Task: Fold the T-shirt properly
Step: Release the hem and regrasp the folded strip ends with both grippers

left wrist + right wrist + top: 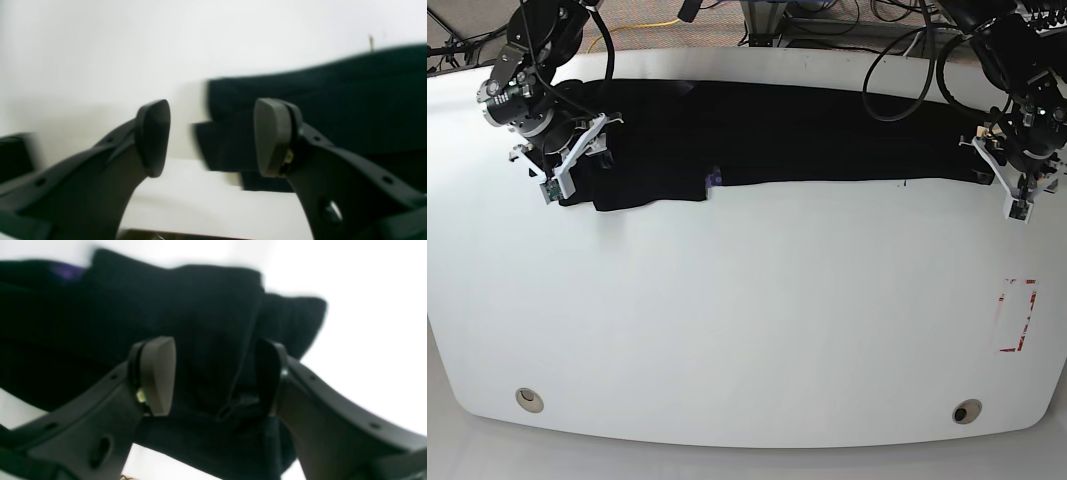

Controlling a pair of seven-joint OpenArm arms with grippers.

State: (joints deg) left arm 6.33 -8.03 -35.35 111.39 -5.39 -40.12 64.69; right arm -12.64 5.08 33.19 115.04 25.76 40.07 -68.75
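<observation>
The black T-shirt (807,135) lies as a long, narrow folded band across the far side of the white table (747,300). A small purple bit of print (714,178) peeks out at its near edge. My right gripper (213,376) stands open directly over the shirt's bunched left end (166,300), with cloth showing between its fingers but not pinched. My left gripper (213,136) is open at the shirt's other end (333,100), and the layered cloth edge lies just past its fingertips. In the base view the right gripper (567,165) is on the left and the left gripper (1005,172) on the right.
A red-marked rectangle (1019,315) sits on the table's right side. Two round holes (527,400) (967,411) are set near the front edge. Cables and equipment hang beyond the far edge behind both arms.
</observation>
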